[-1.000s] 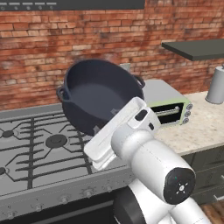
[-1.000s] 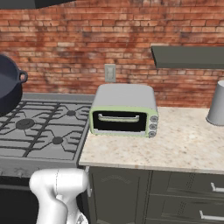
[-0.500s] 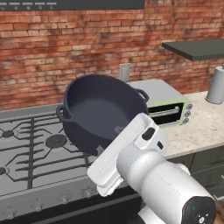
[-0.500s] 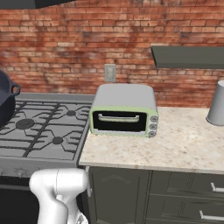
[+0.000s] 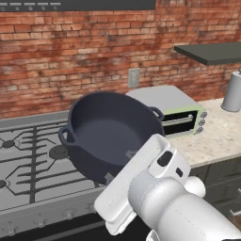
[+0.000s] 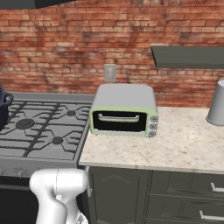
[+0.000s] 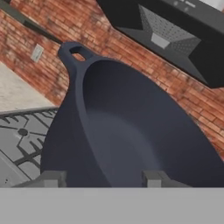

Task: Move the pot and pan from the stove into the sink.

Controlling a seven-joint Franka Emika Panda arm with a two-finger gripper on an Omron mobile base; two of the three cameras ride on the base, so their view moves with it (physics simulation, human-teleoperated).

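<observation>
Pot (image 5: 110,134) hangs tilted in the air above the stove (image 5: 33,164), its open mouth turned toward the left base camera so that the smooth dark blue-grey inside shows. It is lifted clear of the dark grates, over the right half of the cooktop and just left of the toaster oven (image 5: 176,110). One loop handle sticks out at its left rim and the other at its upper right, near the oven's top.

In the hand view the gripper (image 7: 100,178) sits at the near rim of the pot (image 7: 131,131): one finger tip lies outside the wall and the other inside the bowl, so the jaws straddle the wall at a middling width and have hold of the pot by its rim. In the left base view the white hand covers the pot's lower right edge.

In the right base view a sliver of the pot (image 6: 3,109) with one handle shows at the left edge, above the stove (image 6: 43,131). The toaster oven (image 6: 124,111) stands on the speckled counter (image 6: 183,144) just right of the range, with three small knobs down its right side. A grey wall outlet (image 6: 110,72) is set in the brick wall behind it, and a grey cylindrical container (image 6: 216,105) stands at the far right, below a dark shelf (image 6: 188,56).

No lettering, brand or label can be read on the pot, the oven or the range.
</observation>
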